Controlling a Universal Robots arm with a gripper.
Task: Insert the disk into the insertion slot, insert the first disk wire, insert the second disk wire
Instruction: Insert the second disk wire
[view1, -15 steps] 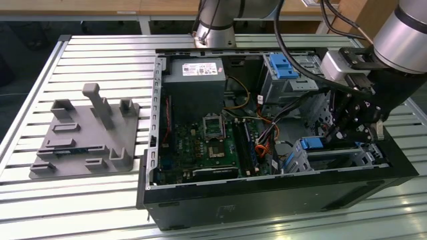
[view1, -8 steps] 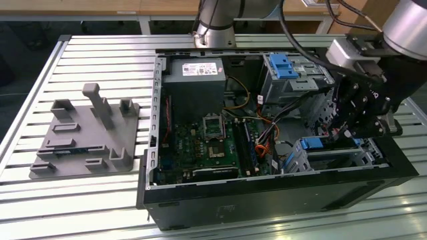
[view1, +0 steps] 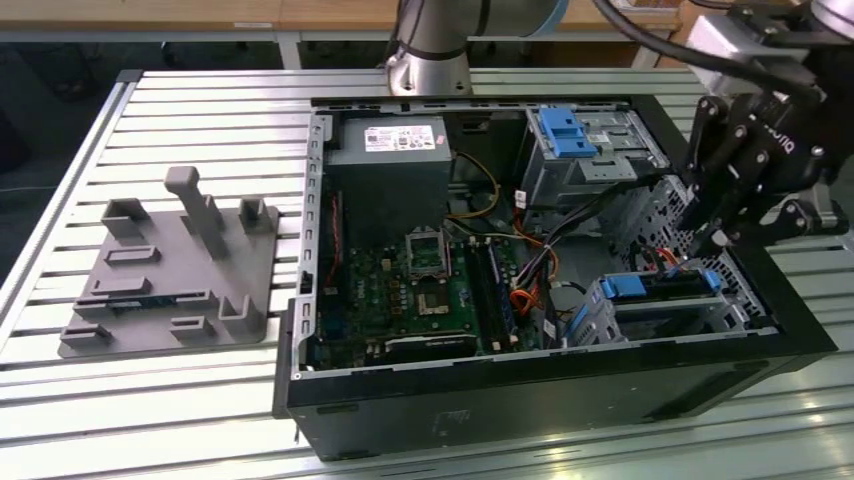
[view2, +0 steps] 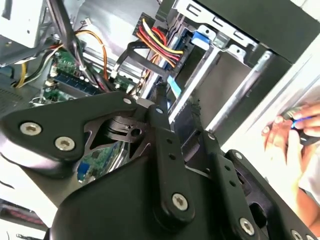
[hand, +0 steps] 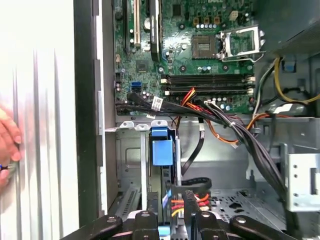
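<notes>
- The gripper (view2: 177, 107) fills the foreground in both wrist views: two black linkage fingers (hand: 148, 212) reach down into the open computer case (view1: 534, 385), with a narrow gap between them. Whether they pinch anything cannot be told.
- In the exterior view the gripper (view1: 717, 243) hangs over the case corner on that view's right, its tips just above the disk (view1: 657, 287).
- The disk, in its bright blue carrier, sits inside the insertion slot (view1: 667, 315), a perforated silver-grey bay at the lower corner of the case on the exterior view's right.
- In the first wrist view the blue carrier tab (hand: 161, 147) stands upright in the slot's metal frame (hand: 132, 150), straight ahead of the fingertips.
- A bundle of red, yellow and black power wires (view2: 157, 42) ends close to the fingertips; a flat black cable (hand: 192, 185) loops beside it.
- The case also holds a green motherboard (view1: 427, 290), a grey power supply (view1: 390, 150) and a taller metal bay with a blue latch (view1: 567, 135).
- Outside the case, a grey fixture tray (view1: 174, 270) lies on the slatted metal table (view1: 160, 400).
- A person's hand (view2: 290, 135) rests beside the case's outer wall.
</notes>
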